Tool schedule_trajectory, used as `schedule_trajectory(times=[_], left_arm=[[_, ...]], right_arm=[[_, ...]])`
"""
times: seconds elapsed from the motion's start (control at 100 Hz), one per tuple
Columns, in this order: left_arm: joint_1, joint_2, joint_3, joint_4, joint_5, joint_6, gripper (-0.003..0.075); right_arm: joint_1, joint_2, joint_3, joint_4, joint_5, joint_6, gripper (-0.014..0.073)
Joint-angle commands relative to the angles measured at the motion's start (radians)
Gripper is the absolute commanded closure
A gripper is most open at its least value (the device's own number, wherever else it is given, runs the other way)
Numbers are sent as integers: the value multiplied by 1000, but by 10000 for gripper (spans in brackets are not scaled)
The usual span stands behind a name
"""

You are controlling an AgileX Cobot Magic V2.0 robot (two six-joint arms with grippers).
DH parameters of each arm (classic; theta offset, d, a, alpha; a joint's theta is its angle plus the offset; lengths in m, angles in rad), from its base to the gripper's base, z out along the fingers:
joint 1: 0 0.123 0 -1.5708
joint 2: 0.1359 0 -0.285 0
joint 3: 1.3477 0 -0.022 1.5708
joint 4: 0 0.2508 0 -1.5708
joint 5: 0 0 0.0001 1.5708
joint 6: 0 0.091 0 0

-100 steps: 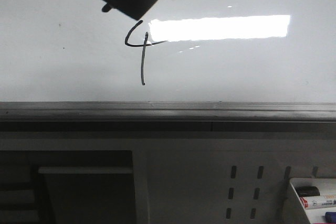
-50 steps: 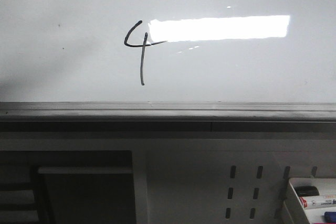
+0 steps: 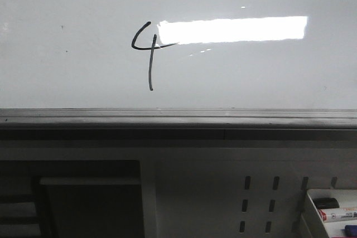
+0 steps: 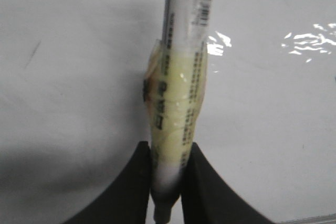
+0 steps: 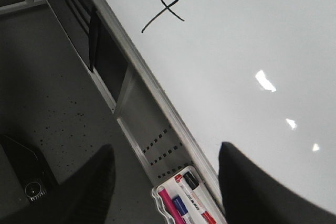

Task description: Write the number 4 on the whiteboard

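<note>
You have the number 4 (image 3: 147,48) drawn in thin black line on the whiteboard (image 3: 251,76), left of centre, its crossbar running into the left end of the bright rectangular light reflection (image 3: 231,29). Its long stem ends a little above the grey edge rail (image 3: 178,117) along the board's near edge. From the right wrist view the same figure (image 5: 164,7) shows far from the gripper.

Your left gripper (image 4: 167,182) has its jaws clenched on a marker (image 4: 181,77), a white barrel wrapped in yellowish tape, pinched low between the two dark fingers (image 4: 134,182). The marker's tip is out of view, so you cannot tell whether it touches the board.

Your right gripper (image 5: 163,182) hangs with its jaws released, nothing between them. Beneath it a white tray (image 5: 157,192) beside the rail holds several markers (image 5: 181,203), pink, blue and red-capped. In the front view that tray (image 3: 308,207) sits at the lower right, next to a perforated panel (image 3: 212,193).
</note>
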State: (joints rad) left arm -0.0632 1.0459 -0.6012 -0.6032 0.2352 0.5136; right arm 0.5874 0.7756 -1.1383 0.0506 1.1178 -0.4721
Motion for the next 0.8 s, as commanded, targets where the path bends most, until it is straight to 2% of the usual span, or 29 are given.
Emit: schedule_trajectory(times=[0.0,0.27,0.79], left_arm=[[2,39,-62,-26,-45,-10,741],[2,124,-151,-26,34,-10,741],[2,134,-154,-59,85,1,738]], right_arm=[[-3,-1,-21,-4,-70,4,210],[-3,-1,-21,-4,-71,4,210],[-3,-1,-21,-4,-73,4,210]])
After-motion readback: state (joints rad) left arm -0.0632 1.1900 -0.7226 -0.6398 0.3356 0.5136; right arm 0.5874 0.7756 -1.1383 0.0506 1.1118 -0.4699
